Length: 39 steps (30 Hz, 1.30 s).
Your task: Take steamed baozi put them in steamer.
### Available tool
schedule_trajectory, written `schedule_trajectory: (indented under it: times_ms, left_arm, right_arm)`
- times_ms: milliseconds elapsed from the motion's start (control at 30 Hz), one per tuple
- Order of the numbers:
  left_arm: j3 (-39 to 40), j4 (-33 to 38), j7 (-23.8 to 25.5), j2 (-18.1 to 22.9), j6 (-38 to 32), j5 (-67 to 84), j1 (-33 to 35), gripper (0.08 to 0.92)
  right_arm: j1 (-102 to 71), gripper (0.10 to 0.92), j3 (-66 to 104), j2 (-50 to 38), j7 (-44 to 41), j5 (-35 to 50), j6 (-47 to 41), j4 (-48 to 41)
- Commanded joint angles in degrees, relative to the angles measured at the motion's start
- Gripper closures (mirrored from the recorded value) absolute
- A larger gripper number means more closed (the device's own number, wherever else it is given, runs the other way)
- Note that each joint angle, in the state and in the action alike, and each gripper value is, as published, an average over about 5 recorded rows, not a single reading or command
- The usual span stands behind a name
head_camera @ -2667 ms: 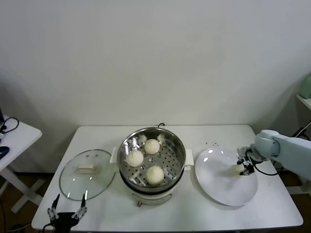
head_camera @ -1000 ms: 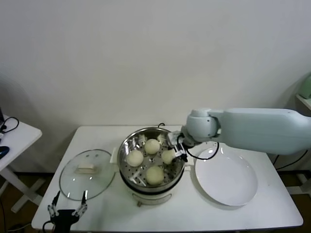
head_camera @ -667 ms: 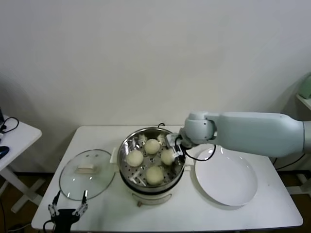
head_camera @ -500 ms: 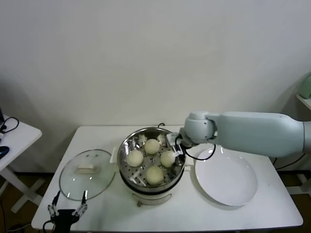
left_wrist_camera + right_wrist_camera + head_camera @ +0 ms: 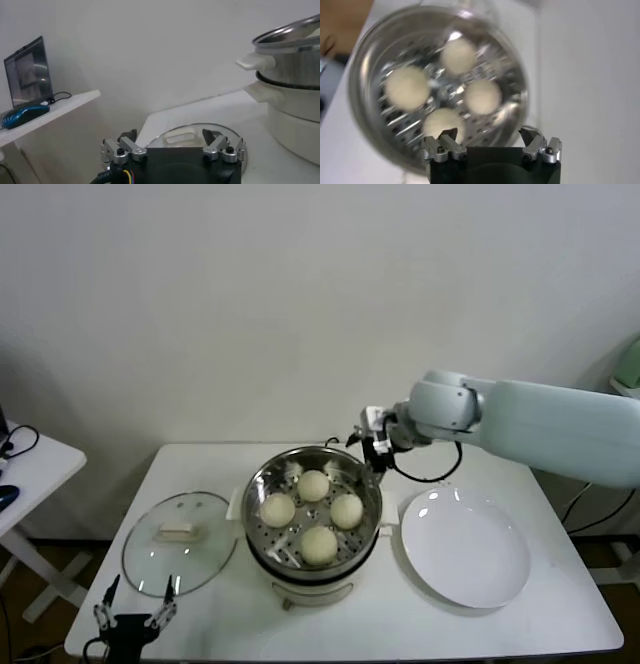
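The steamer (image 5: 370, 484), a shiny steel pot with a perforated bottom on a white base, stands mid-table. Several cream-white baozi lie in it: one at the back (image 5: 313, 485), one left (image 5: 277, 509), one right (image 5: 346, 510), one front (image 5: 318, 545). They also show from above in the right wrist view (image 5: 482, 96). My right gripper (image 5: 377, 446) is open and empty, raised above the steamer's back right rim; it also shows in the right wrist view (image 5: 490, 136). My left gripper (image 5: 133, 620) is open and parked at the table's front left edge.
A flat glass lid (image 5: 180, 541) lies left of the steamer, seen also in the left wrist view (image 5: 182, 138). An empty white plate (image 5: 465, 548) lies right of it. A white side table (image 5: 25, 464) stands at far left.
My right gripper took the last baozi from the plate, set it in the steamer's right side, let go, and has now risen up and back, empty. Plate is empty.
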<state>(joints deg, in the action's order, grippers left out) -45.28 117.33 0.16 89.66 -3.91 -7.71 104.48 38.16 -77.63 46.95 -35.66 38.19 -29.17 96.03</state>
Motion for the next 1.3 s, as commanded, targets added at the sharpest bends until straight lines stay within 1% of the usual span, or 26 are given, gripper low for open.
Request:
schedule_trajectory:
  times_ms: [33,100,200,267,367,533,667,833,1033,1167,1300]
  left_arm:
    - [0.6,0.0,0.1,0.1,-0.5,0.0,-0.2,0.177]
    - [1.0,0.0,0.1,0.1,-0.6,0.0,-0.4,0.177]
    - [1.6,-0.4,0.2,0.1,-0.9,-0.1,-0.7,0.177]
    - [2.0,-0.8,0.2,0.2,-1.1,0.0,-1.0,0.177]
    - [2.8,-1.3,0.2,0.3,-1.6,0.0,-1.1,0.177]
    - [4.0,-1.0,0.3,0.4,-2.9,-0.1,-1.0,0.177]
    - [4.7,-1.0,0.3,0.5,-4.2,0.0,-0.9,0.177]
    - [5.2,-1.9,0.2,0.5,-5.6,0.0,-1.2,0.177]
    - [6.0,-1.8,0.0,0.8,-6.0,0.0,-1.5,0.177]
    - [6.5,-1.7,0.0,0.9,-6.4,-0.1,-1.4,0.177]
    - [6.7,-1.8,-0.1,0.8,-6.9,-0.2,-0.9,0.177]
  right_arm:
    - [-27.1,0.203,35.5,-11.2,35.1,12.5,8.0,3.6]
    - [-36.1,0.203,44.2,-12.0,39.4,12.2,9.0,4.9]
    - [-50.2,0.203,56.9,-13.2,41.6,11.1,11.4,7.8]
    - [-59.9,0.203,64.7,-13.8,42.4,7.9,15.0,9.9]
    - [-76.3,0.203,78.5,-12.6,42.9,0.8,20.5,12.4]
    - [-104.9,0.203,103.3,-3.3,41.1,-4.5,26.6,16.5]
    - [-121.7,0.203,114.6,6.4,38.0,-8.0,33.1,17.0]
    - [-134.9,0.203,119.1,16.4,36.3,-9.4,43.9,16.7]
    - [-142.9,0.203,115.8,23.7,36.4,-14.5,59.8,12.7]
    - [-146.1,0.203,111.7,25.1,36.6,-15.2,65.3,10.4]
    - [-146.7,0.203,108.4,26.2,36.6,-16.8,67.2,8.0]
